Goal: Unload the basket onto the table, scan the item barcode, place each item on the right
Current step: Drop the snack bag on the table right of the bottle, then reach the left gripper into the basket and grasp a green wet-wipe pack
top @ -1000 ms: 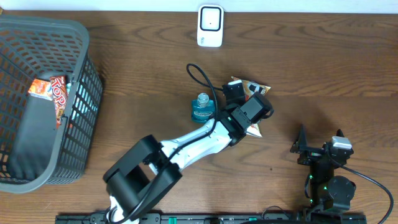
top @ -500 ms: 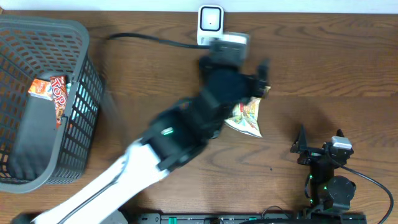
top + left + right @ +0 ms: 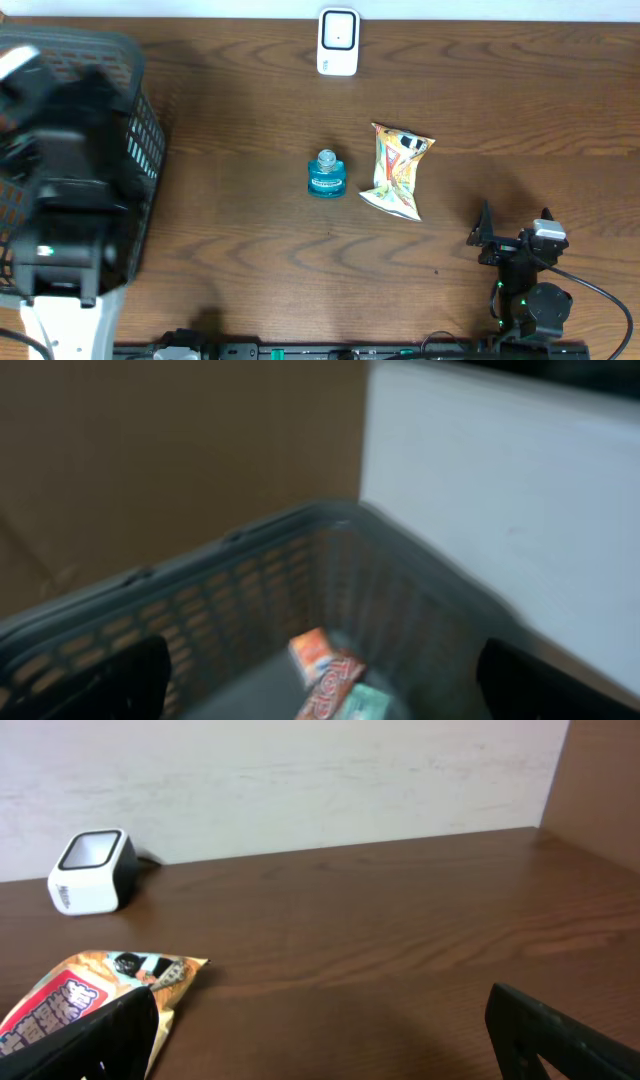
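Our left gripper (image 3: 325,685) hangs open and empty over the basket (image 3: 140,150).
Its two fingers are spread wide. Right under them, down in the basket, lies a red pack (image 3: 322,660) with other packs. We think one of these is the thing to scan, and the fingers are wide so they can drop around it. The scanner (image 3: 338,42) stands far off to this gripper's right, at the back of the table (image 3: 230,110), with its window turned up so a barcode can be shown to it. Our right gripper (image 3: 325,1040) rests low with its fingers wide apart, holding nothing. A snack bag (image 3: 80,985) lies just ahead on its left, and a blue bottle (image 3: 326,174) stands beyond the bag.
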`<action>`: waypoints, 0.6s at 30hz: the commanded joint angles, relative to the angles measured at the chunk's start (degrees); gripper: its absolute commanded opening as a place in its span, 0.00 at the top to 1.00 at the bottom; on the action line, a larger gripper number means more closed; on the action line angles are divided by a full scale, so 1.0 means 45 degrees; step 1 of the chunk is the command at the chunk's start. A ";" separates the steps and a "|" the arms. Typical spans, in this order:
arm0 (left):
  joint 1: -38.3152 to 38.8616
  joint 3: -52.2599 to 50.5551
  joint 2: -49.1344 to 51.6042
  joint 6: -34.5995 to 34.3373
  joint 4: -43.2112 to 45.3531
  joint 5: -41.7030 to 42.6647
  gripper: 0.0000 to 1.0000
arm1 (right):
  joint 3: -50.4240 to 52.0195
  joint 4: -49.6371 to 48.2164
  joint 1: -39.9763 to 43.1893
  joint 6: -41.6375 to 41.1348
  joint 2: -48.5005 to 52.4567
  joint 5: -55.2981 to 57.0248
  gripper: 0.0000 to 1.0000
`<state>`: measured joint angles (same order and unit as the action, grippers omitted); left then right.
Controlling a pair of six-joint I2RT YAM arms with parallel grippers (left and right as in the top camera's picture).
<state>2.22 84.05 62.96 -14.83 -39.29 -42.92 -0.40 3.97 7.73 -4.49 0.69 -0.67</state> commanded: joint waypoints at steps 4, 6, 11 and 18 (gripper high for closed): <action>-0.4721 -0.0112 0.1841 -0.0209 -0.1287 0.7101 0.02 | 0.0019 0.0039 0.0068 -0.0034 -0.0068 -0.0073 0.01; -0.5654 -0.0112 0.2846 -0.0204 -0.1647 0.8480 0.02 | 0.0019 0.0039 0.0068 -0.0034 -0.0068 -0.0073 0.01; -0.6178 -0.0117 0.5061 -0.0141 -0.1744 0.8587 0.02 | 0.0019 0.0039 0.0068 -0.0034 -0.0068 -0.0073 0.01; -0.6207 -0.0126 0.7966 -0.0136 -0.1831 0.8553 0.02 | 0.0019 0.0039 0.0068 -0.0034 -0.0068 -0.0073 0.01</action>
<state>-25.41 83.74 95.02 -15.20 -47.20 -5.32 -0.40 4.01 7.73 -4.51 0.69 -0.67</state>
